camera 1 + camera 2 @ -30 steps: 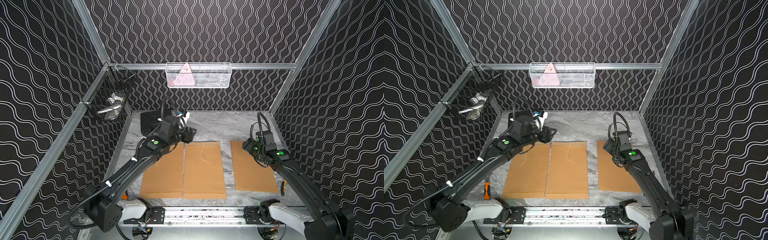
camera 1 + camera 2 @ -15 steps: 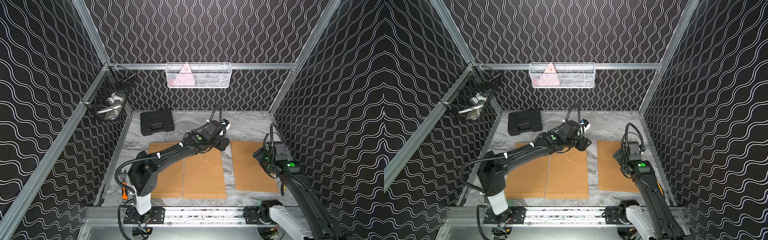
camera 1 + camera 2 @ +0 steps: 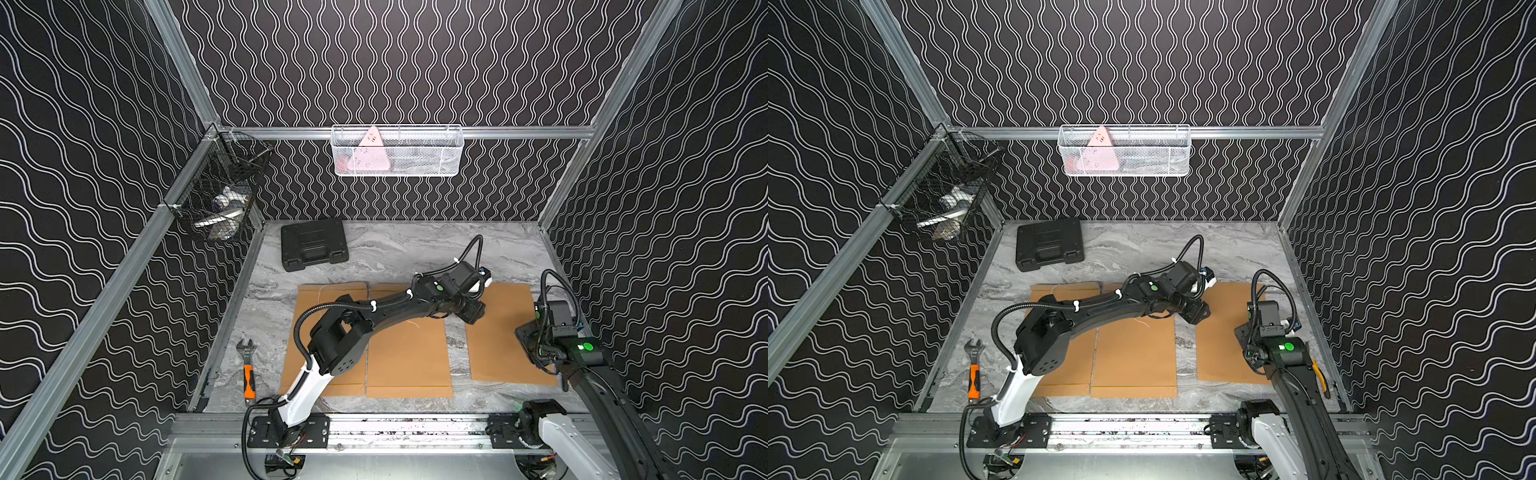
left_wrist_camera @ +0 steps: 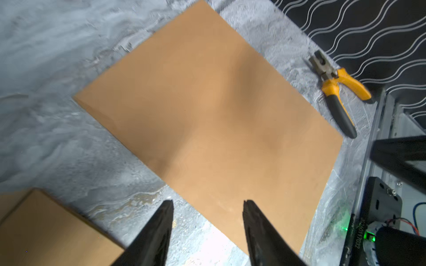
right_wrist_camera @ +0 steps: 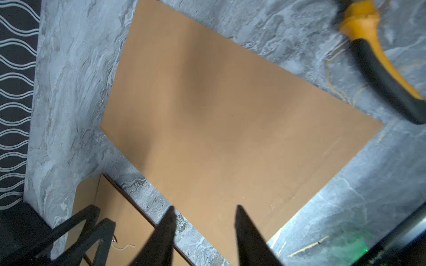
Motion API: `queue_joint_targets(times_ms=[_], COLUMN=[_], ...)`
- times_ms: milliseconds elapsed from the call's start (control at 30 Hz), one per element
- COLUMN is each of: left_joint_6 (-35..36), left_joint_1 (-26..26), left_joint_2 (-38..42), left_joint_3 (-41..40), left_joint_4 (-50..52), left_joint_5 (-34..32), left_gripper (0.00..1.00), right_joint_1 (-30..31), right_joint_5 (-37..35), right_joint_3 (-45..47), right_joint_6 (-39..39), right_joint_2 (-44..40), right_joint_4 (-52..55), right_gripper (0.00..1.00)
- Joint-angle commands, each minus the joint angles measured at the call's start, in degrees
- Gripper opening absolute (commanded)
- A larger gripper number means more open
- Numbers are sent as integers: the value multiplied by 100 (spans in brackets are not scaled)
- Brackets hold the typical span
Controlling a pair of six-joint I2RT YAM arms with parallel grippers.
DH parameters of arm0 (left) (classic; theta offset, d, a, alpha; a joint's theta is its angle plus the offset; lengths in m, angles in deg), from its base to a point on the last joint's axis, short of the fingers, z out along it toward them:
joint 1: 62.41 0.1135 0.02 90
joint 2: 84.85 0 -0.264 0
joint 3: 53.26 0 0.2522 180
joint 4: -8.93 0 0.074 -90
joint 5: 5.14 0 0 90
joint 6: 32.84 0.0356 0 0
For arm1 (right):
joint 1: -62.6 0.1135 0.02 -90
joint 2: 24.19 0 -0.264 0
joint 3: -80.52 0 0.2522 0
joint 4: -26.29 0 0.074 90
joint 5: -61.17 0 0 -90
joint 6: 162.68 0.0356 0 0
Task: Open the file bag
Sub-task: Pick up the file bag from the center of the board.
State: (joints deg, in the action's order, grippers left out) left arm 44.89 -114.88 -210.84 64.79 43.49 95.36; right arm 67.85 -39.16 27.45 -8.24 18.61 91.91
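The right file bag (image 3: pixel 498 349) lies flat on the table (image 3: pixel 395 249), plain side up. The left gripper (image 4: pixel 207 202) hovers over its left edge, the right gripper (image 5: pixel 204 207) over its right part; both stand part open and empty.

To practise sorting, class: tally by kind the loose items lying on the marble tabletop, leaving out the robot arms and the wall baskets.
File bags: 3
Tool case: 1
Wrench: 1
Pliers: 1
Total: 6
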Motion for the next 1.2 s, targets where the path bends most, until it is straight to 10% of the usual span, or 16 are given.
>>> queue_joint_targets(times_ms=[0,300,1167], left_joint_6=[-38,-38,-125], left_joint_1=[-18,-27,95], left_joint_2=[-132,-505,-902], left_joint_3=[109,312,569], left_joint_4=[-52,-36,-83], left_joint_5=[92,75,-14], left_gripper=[54,54,54], right_joint_1=[2,-66,-543], right_joint_5=[-459,-410,629], right_joint_3=[-18,290,925], right_joint_6=[466,196,-358], right_joint_2=[-185,516,2631], right_joint_4=[628,-55,-2393], right_gripper=[27,0,0])
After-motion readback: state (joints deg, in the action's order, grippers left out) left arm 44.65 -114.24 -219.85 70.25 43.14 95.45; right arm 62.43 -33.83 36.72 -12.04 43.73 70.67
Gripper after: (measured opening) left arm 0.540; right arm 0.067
